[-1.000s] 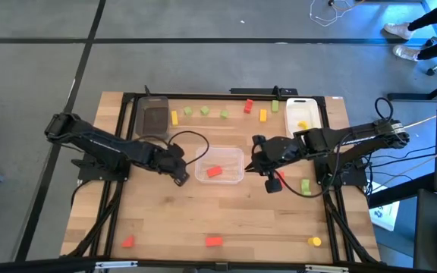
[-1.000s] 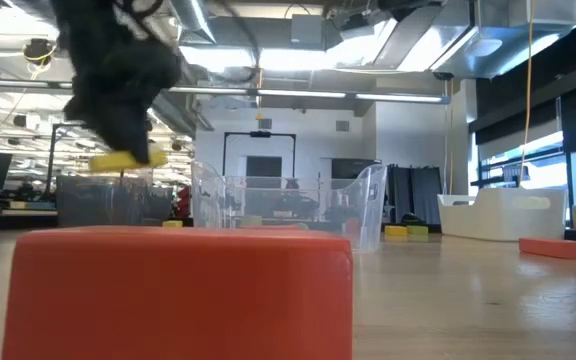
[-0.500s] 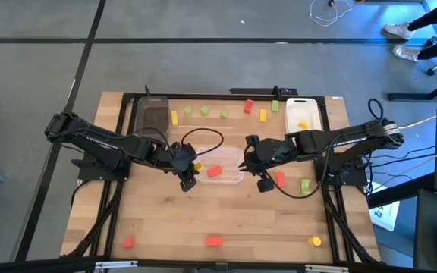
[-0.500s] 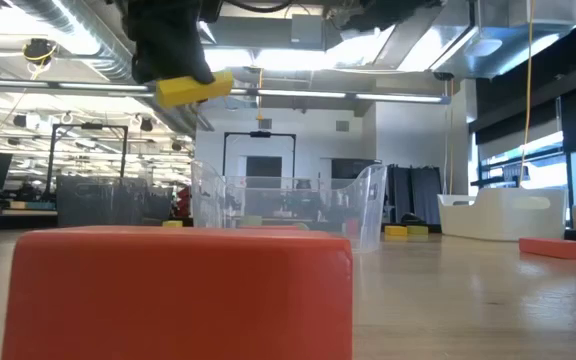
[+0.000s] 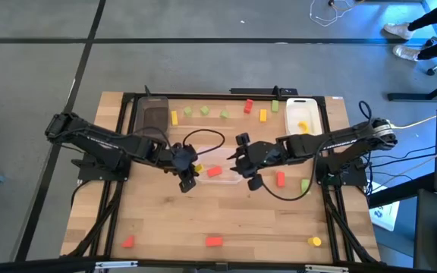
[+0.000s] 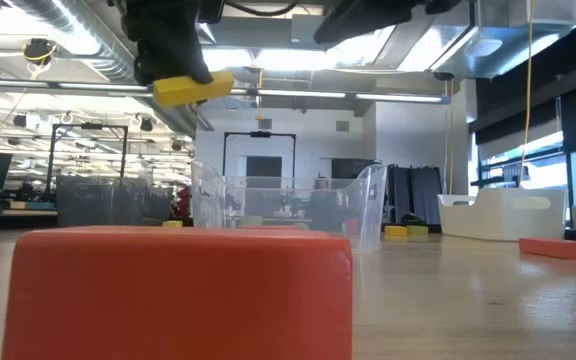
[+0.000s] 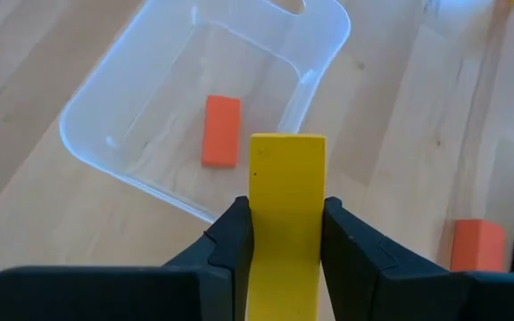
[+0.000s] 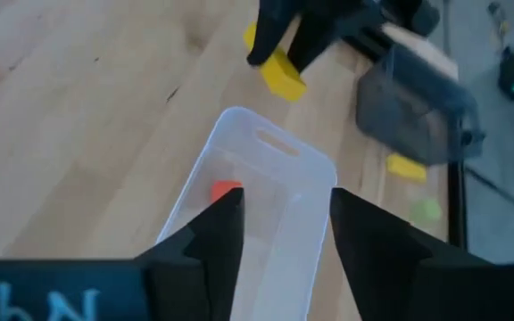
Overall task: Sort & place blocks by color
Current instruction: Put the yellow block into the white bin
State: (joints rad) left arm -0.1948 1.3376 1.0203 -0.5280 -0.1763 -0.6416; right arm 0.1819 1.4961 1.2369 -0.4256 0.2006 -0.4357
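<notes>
My left gripper (image 5: pixel 193 167) is shut on a yellow block (image 7: pixel 286 192), held in the air just off the left end of the clear tray (image 5: pixel 218 150); the low view shows the block (image 6: pixel 193 88) high above the table. One red block (image 7: pixel 221 131) lies flat on the tray's floor. My right gripper (image 8: pixel 279 214) hovers open over the tray's right end (image 8: pixel 275 143) with nothing between its fingers. A red block (image 5: pixel 281 178) and a green block (image 5: pixel 306 184) lie on the table to the right of the tray. My left gripper pinches the yellow block's two long sides (image 7: pixel 266 223) between its two fingers. The fingers come from the table's left and lie along the block, whose free end (image 7: pixel 287 147) sticks out past the fingertips. The block is lifted clear of table and tray.
A dark grey tray (image 5: pixel 154 117) stands far left and a white tray (image 5: pixel 303 106) holding a yellow block stands far right. Several yellow, green and red blocks lie along the far edge. Two red blocks (image 5: pixel 214 241) and a yellow one (image 5: pixel 315 241) lie near the front edge.
My left gripper has risen and gone toward the clear tray with the yellow block, then held still. My right gripper has travelled toward the table's left, from beside the tray's right end to over it.
</notes>
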